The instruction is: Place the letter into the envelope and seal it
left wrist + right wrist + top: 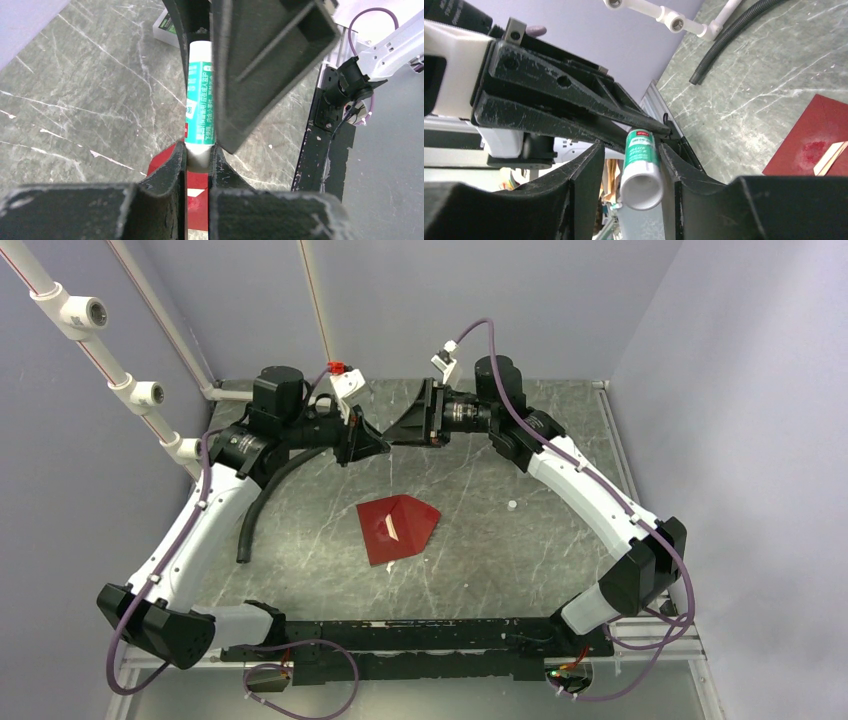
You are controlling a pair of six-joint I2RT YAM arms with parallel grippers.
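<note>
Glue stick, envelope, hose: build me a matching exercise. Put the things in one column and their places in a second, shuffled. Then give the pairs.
Things
1. glue stick
2. envelope
3. black hose

Places
A. flat on the table, near its middle
B. curving over the table's left side
C. up in the air between the left tool and the right tool

Pairs: 1-C, 2-A, 3-B
</note>
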